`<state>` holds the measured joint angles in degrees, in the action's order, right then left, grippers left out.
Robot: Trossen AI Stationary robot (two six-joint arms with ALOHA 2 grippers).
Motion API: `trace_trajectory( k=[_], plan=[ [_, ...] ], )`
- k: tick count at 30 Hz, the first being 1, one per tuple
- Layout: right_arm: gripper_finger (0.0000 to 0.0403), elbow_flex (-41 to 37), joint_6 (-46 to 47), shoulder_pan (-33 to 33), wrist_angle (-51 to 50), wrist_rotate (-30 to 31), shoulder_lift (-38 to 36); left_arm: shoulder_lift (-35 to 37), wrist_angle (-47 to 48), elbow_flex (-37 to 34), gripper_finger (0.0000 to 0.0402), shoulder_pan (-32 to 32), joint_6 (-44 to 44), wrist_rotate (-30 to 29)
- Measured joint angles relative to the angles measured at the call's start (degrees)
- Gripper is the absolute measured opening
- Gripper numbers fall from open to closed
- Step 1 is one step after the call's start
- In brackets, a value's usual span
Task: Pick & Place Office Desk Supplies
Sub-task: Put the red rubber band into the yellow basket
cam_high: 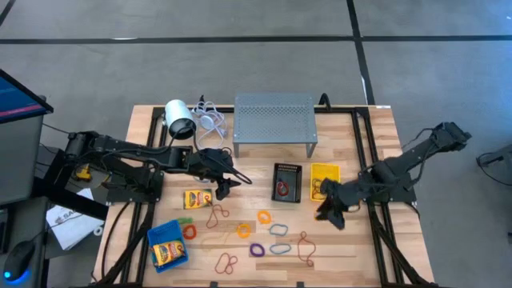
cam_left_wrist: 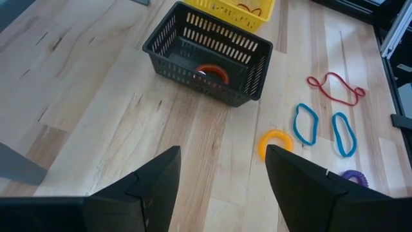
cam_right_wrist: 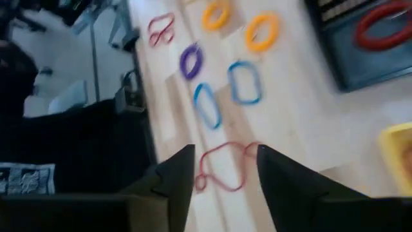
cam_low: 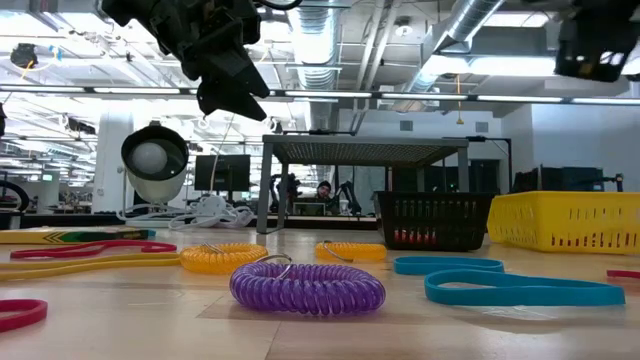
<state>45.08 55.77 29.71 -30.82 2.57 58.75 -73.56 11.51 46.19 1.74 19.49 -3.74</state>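
My right fingers [cam_right_wrist: 220, 187] stand parted and empty above the worktop [cam_right_wrist: 290, 129], a red rubber-band loop [cam_right_wrist: 225, 169] lying between them; my left fingers [cam_left_wrist: 222, 187] hang apart, empty.

Two bins [cam_high: 287, 182] sit side by side behind the scattered loops [cam_high: 278, 230].

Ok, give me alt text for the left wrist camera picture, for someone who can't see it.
The left gripper, fingers open and empty, hovers over a wooden table facing a black bin holding a red band. Beyond lie an orange band, two blue bands and a red loop.
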Motion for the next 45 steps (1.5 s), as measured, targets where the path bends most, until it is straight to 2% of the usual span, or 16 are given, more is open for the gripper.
trace_trajectory(
  k=[3,6,10,13,17,20,24,38,45],
  plan=[
    [0.0136,0.0,2.7,3.6,1.5,0.7,2.7,0.0,0.0,0.0,0.0223,0.0,0.0,-0.3],
    [0.0117,0.0,4.2,6.8,1.2,5.2,6.4,0.0,-0.1,0.0,0.0223,0.0,0.0,-0.3],
    [0.011,0.0,4.7,9.4,1.3,7.6,12.1,0.0,-0.1,0.0,0.0223,0.0,0.0,-0.2],
    [0.0126,0.0,5.7,10.3,3.8,7.6,16.8,0.0,0.0,0.0,0.0223,0.0,-1.0,0.0],
    [0.0168,0.0,6.2,11.1,11.5,6.9,23.0,0.0,0.0,0.0,0.0223,0.2,-3.6,2.4],
    [0.0193,0.0,10.2,10.4,13.4,5.9,26.8,0.0,0.0,0.0,0.0223,0.2,-4.1,3.3],
    [0.0198,0.0,13.2,9.6,13.9,4.7,30.8,0.0,0.1,0.0,0.0223,0.2,-4.5,3.7],
    [0.0109,7.3,10.3,9.3,12.5,3.4,40.9,0.0,0.0,0.0,0.0223,0.2,-4.2,3.6],
    [0.0098,11.3,9.2,9.3,7.1,2.9,45.2,0.0,-0.1,0.0,0.0223,0.2,-2.6,3.6]
  ],
)
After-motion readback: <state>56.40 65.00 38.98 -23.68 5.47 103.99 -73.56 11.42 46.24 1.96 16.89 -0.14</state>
